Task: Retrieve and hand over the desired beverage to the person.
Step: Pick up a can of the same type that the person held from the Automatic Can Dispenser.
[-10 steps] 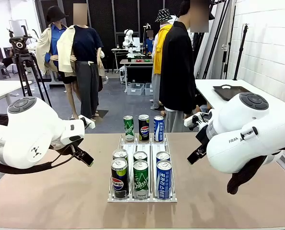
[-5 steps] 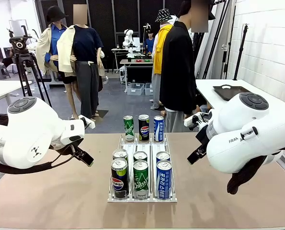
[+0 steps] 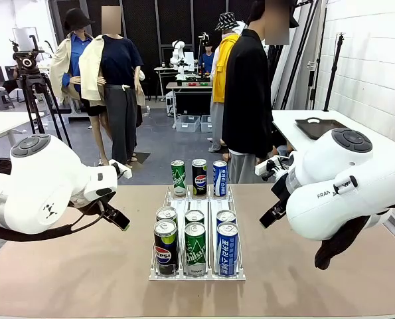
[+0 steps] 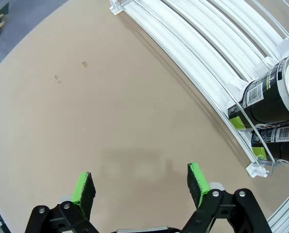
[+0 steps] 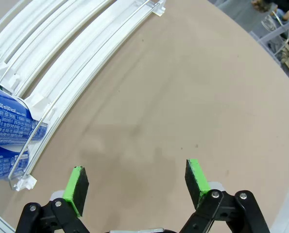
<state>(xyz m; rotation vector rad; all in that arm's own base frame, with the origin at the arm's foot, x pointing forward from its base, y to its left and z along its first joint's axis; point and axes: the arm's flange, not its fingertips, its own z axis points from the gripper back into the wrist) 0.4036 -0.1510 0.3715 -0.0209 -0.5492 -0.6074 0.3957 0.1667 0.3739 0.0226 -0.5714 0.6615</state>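
Observation:
A white wire rack [image 3: 196,272] at the table's middle holds several beverage cans in three lanes: black Pepsi cans [image 3: 164,247] on the left, green cans [image 3: 195,249] in the centre, blue cans [image 3: 227,249] on the right. The person [image 3: 247,93], in a black jacket, stands side-on just beyond the far edge. My left gripper [image 4: 140,182] hangs open over bare tabletop left of the rack [image 4: 197,53], with black cans [image 4: 275,97] at the view's right edge. My right gripper [image 5: 137,182] is open over bare tabletop right of the rack [image 5: 71,43], near blue cans [image 5: 10,124].
Both white arms [image 3: 44,183] [image 3: 343,183] are folded up at the table's sides. A tripod with a camera [image 3: 31,73] stands at the back left. A white side table with a black tray [image 3: 320,126] is at the back right.

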